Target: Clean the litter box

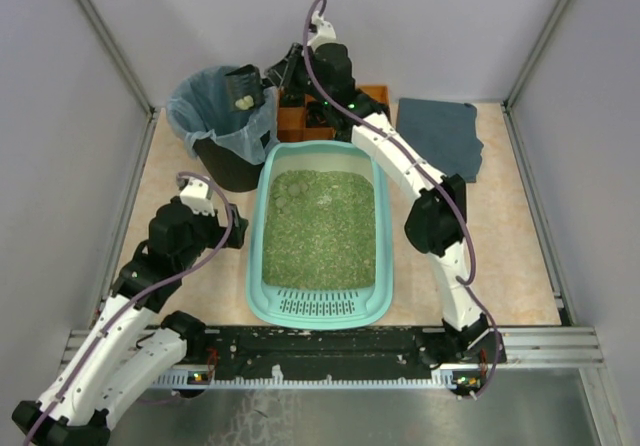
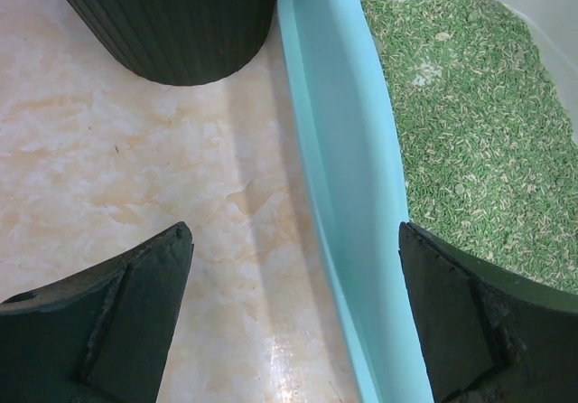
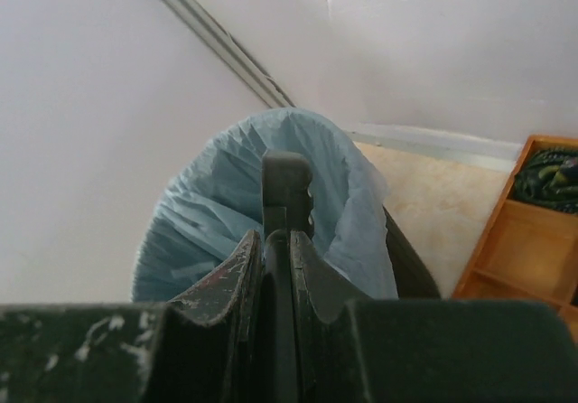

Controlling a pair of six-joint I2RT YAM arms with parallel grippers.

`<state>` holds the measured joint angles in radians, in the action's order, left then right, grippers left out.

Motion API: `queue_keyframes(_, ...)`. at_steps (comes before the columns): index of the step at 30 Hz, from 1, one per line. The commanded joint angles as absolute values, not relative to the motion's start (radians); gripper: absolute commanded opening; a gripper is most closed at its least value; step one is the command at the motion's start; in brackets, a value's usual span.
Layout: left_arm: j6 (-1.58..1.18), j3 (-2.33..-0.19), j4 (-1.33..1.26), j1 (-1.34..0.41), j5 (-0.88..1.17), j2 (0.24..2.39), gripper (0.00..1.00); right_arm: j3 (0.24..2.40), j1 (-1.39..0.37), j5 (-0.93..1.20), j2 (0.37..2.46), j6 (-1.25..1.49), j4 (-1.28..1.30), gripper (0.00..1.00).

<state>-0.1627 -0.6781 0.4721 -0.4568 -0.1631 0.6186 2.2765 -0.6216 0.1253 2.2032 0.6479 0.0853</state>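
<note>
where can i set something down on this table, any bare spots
Biggest bare patch: table right of the litter box, in front of the grey mat, past the right arm. A narrow strip runs along the box's left wall, partly under the left arm. Crowded along the back: black bin, orange tray, mat.

The litter box (image 2: pixel 336 159) is moulded in smooth, slightly glossy plastic, and its litter (image 2: pixel 470 132) is rough and granular. The tabletop (image 2: pixel 126 177) is finished glossy. The bin (image 2: pixel 172 14) is ribbed matt plastic, lined with a crinkled film bag (image 3: pixel 208 204). The scoop (image 3: pixel 287 186) is matt.
</note>
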Motion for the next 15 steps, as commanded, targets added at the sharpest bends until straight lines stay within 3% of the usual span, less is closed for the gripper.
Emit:
queue_keyframes(1,-0.155,-0.685,0.468,-0.462,-0.140,0.619,1.00,2.373,-0.689,0.151,2.186,0.326,0.035,0.00)
queue_keyframes(7,-0.153,-0.685,0.466,-0.462,-0.135,0.627,1.00,2.359,-0.745,0.144,2.175,0.069,0.016,0.00)
queue_keyframes(15,-0.151,-0.687,0.465,-0.461,-0.129,0.634,1.00,2.280,-0.778,0.073,2.136,-0.051,-0.045,0.00)
